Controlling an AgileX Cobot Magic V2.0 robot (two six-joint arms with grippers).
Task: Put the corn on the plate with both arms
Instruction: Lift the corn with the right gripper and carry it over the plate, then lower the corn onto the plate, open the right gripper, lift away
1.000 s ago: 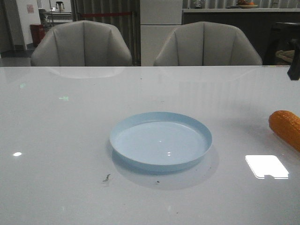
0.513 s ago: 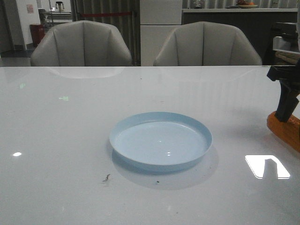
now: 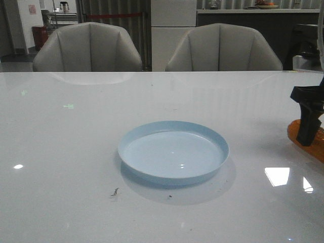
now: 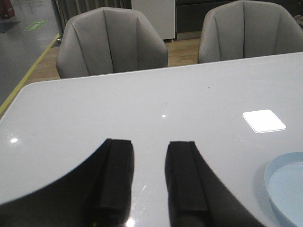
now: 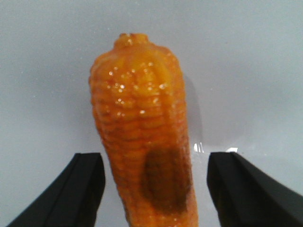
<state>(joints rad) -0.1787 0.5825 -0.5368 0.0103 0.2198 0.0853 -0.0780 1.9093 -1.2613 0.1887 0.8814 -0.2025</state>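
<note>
The orange corn [image 5: 142,137] lies on the white table at the far right edge of the front view [image 3: 318,137], partly hidden by my right gripper. My right gripper [image 5: 154,165] is open, one black finger on each side of the cob with gaps to both; the front view shows one finger [image 3: 309,126] down over the corn. The pale blue plate [image 3: 173,151] sits empty mid-table, well left of the corn. My left gripper [image 4: 149,161] is open and empty, high over bare table; the plate's rim [image 4: 272,184] shows at that view's edge. The left gripper is out of the front view.
Two grey chairs [image 3: 88,48] [image 3: 223,48] stand behind the table's far edge. A small dark speck [image 3: 115,192] lies on the table in front of the plate. Bright light reflections [image 3: 277,175] lie on the glossy tabletop.
My right gripper has come down from the upper right over the corn, and its fingers now straddle the cob. The plate and corn have not moved.
</note>
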